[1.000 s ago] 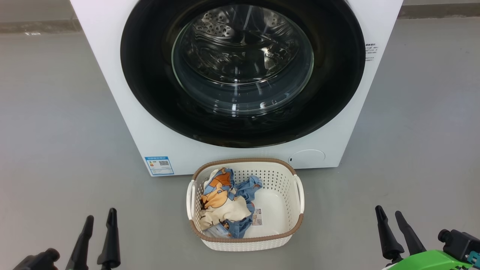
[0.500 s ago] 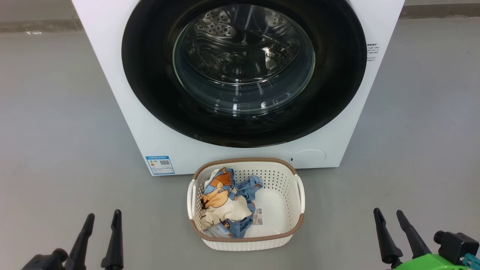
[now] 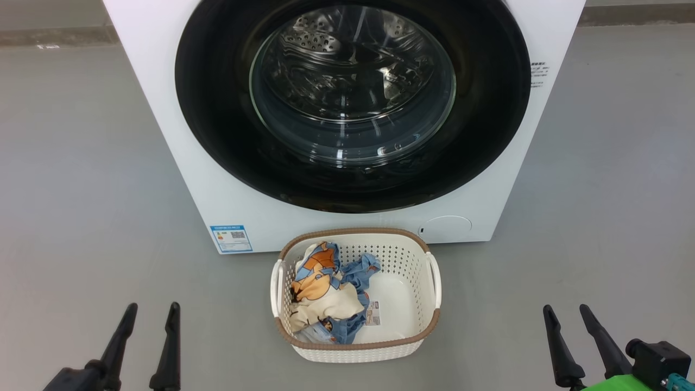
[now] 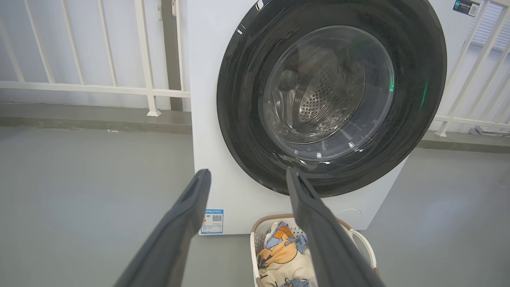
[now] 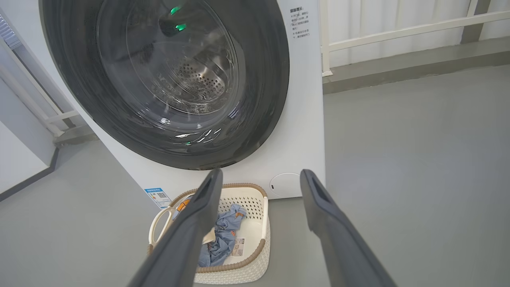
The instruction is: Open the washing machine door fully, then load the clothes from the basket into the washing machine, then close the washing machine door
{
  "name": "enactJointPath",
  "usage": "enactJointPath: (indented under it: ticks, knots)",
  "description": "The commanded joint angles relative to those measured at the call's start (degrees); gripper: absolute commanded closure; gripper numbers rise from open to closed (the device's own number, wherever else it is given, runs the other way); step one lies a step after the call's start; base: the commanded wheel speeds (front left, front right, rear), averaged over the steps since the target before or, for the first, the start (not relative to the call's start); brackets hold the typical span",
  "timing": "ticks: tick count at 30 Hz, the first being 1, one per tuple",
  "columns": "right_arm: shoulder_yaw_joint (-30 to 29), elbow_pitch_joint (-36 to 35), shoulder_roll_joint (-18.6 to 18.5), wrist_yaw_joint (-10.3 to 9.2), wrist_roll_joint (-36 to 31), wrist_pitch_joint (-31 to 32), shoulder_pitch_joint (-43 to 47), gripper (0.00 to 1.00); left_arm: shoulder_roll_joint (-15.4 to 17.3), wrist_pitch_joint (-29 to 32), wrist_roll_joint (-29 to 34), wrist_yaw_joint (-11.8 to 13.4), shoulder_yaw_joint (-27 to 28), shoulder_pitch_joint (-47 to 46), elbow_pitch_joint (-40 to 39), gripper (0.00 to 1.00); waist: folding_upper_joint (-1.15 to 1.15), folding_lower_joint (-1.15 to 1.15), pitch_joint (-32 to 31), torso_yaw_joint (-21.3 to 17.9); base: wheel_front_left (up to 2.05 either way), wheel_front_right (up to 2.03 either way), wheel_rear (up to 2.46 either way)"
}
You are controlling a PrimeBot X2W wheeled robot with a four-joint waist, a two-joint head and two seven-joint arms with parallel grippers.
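left hand (image 3: 153, 305) and right hand (image 3: 564, 307) spread empty near perforated cream basket (image 3: 355, 353), glossy round door (image 3: 217, 119).

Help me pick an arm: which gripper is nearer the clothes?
Left. The left gripper is left of the basket, whose left half holds the clothes; the right gripper is past the basket's bare right half.

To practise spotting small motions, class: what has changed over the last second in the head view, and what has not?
The left end effector edged slightly toward the middle; the right end effector turned a little. Both are open and empty. The washing machine door shut, the clothes in the basket: unchanged.
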Motion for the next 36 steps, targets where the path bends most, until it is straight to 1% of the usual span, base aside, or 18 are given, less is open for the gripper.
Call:
enactJointPath:
  ticks: [1,6,16,24,30,36]
  knots:
    - [0.81,-1.66,-0.77,-0.05,-2.04,-0.91,0.01,0.00,1.28,-0.84,1.68,-0.18,1.51,-0.39,-1.68,0.00,0.00,0.00,0.02,-0.01,0.00,0.00,0.00]
    - [0.14,-2.36,-0.70,-0.05,-5.09,-1.75,0.34,0.00,1.68,-1.68,4.06,-0.19,1.40,-0.30,-1.61,0.00,0.00,0.00,0.19,-0.12,0.00,0.00,0.00]
    - [-0.63,-2.74,-0.24,-0.05,-5.13,-1.77,0.61,0.00,1.85,-1.70,3.72,-0.19,1.33,-0.48,-0.80,0.00,0.00,0.00,0.08,-0.25,0.00,0.00,0.00]
    - [-0.59,-3.03,-0.14,-0.05,-5.27,-1.77,0.72,0.00,1.44,-1.70,7.85,-0.19,2.91,-0.56,-1.36,0.00,0.00,0.00,-0.01,-0.02,0.07,0.07,-0.13]
    - [-0.58,-3.15,-0.14,-0.05,-5.34,-1.77,0.67,0.00,1.32,-1.70,8.64,-0.19,2.92,-0.43,-1.23,0.00,0.00,0.00,0.01,-0.01,0.53,0.53,-1.05]
    - [-0.48,-3.21,-0.15,-0.05,-5.32,-1.77,0.68,0.00,1.38,-1.70,8.46,-0.19,2.63,-0.29,-1.11,0.00,0.00,0.00,0.20,-0.10,0.98,0.98,-1.97]
